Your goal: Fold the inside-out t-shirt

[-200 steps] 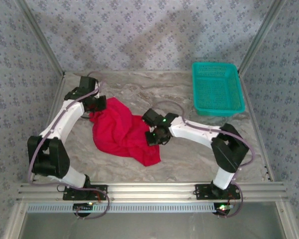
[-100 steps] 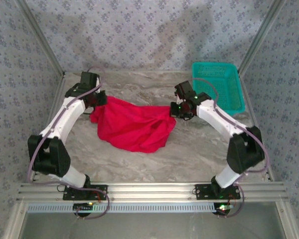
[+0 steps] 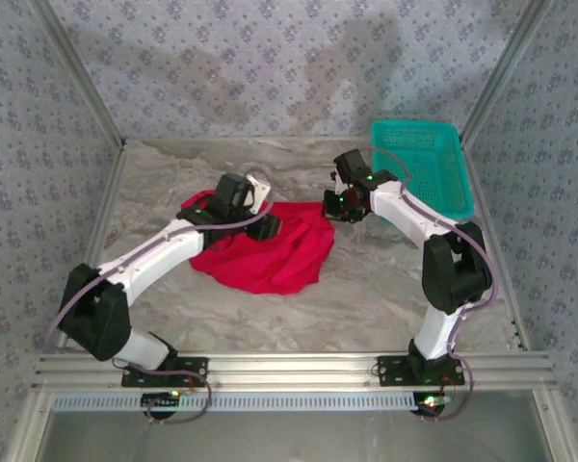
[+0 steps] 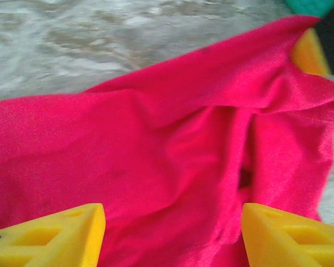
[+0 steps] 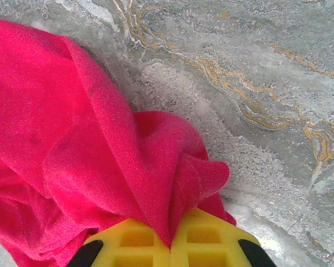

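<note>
The red t-shirt (image 3: 270, 252) lies crumpled and spread across the middle of the marble table (image 3: 366, 289). My left gripper (image 3: 267, 227) hovers over the shirt's upper middle. In the left wrist view it is open (image 4: 172, 239), its yellow fingertips (image 4: 50, 236) wide apart with only creased red cloth (image 4: 156, 144) below them. My right gripper (image 3: 333, 205) is at the shirt's back right corner. It is shut (image 5: 175, 239) on a pinched fold of the t-shirt (image 5: 72, 139), which trails away to the left over the table.
A teal mesh basket (image 3: 419, 171) stands at the back right, close behind the right arm. Patterned walls and metal frame posts (image 3: 77, 72) close in the table. Bare marble (image 5: 256, 83) lies to the right of the shirt and in front of it.
My left gripper has let go of the shirt's left edge, opened, and swung right over the shirt's middle. The right gripper pulled its corner from the centre to the back right, spreading the cloth.
</note>
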`<state>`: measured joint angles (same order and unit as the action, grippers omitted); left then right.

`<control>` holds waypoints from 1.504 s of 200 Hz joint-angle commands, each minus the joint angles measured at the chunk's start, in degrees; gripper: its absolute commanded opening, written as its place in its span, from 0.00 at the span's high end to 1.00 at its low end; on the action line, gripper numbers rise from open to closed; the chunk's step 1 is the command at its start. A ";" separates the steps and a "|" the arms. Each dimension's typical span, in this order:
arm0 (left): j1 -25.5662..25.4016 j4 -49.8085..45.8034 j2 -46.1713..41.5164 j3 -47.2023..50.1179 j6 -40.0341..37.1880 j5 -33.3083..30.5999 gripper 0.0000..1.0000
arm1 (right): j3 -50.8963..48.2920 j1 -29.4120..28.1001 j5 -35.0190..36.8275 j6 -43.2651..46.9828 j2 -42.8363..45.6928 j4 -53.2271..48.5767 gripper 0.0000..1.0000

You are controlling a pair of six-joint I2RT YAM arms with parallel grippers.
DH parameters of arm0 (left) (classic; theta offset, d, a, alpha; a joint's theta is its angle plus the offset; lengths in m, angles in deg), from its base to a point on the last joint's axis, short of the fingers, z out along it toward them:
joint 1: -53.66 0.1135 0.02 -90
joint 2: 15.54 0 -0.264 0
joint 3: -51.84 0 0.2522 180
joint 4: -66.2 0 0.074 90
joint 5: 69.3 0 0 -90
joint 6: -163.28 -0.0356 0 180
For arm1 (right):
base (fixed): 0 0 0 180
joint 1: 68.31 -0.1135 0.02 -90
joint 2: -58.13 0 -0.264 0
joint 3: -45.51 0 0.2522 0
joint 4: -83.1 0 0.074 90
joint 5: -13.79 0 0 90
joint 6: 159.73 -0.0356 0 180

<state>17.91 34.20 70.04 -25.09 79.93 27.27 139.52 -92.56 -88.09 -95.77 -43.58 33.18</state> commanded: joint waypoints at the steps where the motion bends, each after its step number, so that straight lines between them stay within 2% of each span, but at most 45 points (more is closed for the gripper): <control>1: -1.80 3.80 6.28 -2.52 -0.44 4.88 0.35 | 0.05 0.05 -1.04 0.64 1.37 -0.22 1.00; 47: -2.56 3.81 15.26 -6.77 -1.09 7.08 0.34 | -1.14 0.31 -1.04 0.77 2.74 -0.39 1.00; 71: -2.56 2.33 18.26 -7.96 -1.47 6.50 0.41 | -1.16 0.53 -1.29 0.99 2.92 -0.68 1.00; 79: -2.40 1.83 18.88 -8.25 -1.72 6.22 0.53 | -1.14 0.69 -1.35 1.09 2.97 -0.83 1.00; 89: -1.84 0.56 19.18 -9.13 -1.63 6.02 0.81 | -1.13 0.85 -1.30 1.38 3.07 -1.16 1.00; 100: -0.99 -1.29 18.55 -10.36 -1.14 6.03 1.00 | -1.15 1.05 -0.85 1.84 3.26 -1.82 1.00; 145: 0.56 -7.47 7.36 -14.02 0.30 3.01 1.00 | -2.47 3.12 4.05 3.73 3.57 -5.17 1.00; 179: 0.56 -2.29 -0.06 -9.23 4.41 5.50 1.00 | -1.08 4.33 4.75 4.12 1.25 -5.64 1.00; 222: 0.49 4.53 0.26 -2.22 10.41 9.28 1.00 | 2.02 2.54 2.71 1.15 0.77 -7.60 1.00; 228: 0.50 5.45 0.70 -1.47 10.87 9.71 1.00 | 2.06 2.10 3.23 0.64 1.68 -8.20 0.92; 236: 0.50 6.44 1.21 -0.72 11.37 9.98 1.00 | 2.05 1.54 4.11 0.03 2.93 -9.62 0.70; 242: 0.49 6.79 1.61 -0.32 11.70 10.07 1.00 | 1.91 1.00 5.20 -0.43 4.13 -10.62 0.59; 247: 0.58 6.90 1.92 -0.23 11.79 10.11 1.00 | 1.37 0.34 6.19 -0.79 5.53 -11.17 0.55; 256: 0.70 6.70 2.43 -0.23 12.04 10.21 1.00 | 0.00 -1.06 6.89 -1.46 7.82 -10.87 0.53; 265: 0.86 6.60 2.87 -0.49 12.23 10.35 1.00 | -1.90 -2.89 7.04 -2.16 10.30 -9.94 0.53; 278: 1.08 6.25 3.18 -0.78 12.42 10.56 1.00 | -5.25 -5.92 6.31 -3.60 13.55 -6.28 0.59; 301: 1.58 5.42 3.01 -1.31 12.33 10.54 1.00 | -14.70 -11.32 1.11 -8.32 17.28 9.42 0.73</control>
<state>18.81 38.29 73.51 -24.85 91.41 36.49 132.39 -99.55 -83.30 -98.79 -29.62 30.10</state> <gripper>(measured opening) 0.041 0.325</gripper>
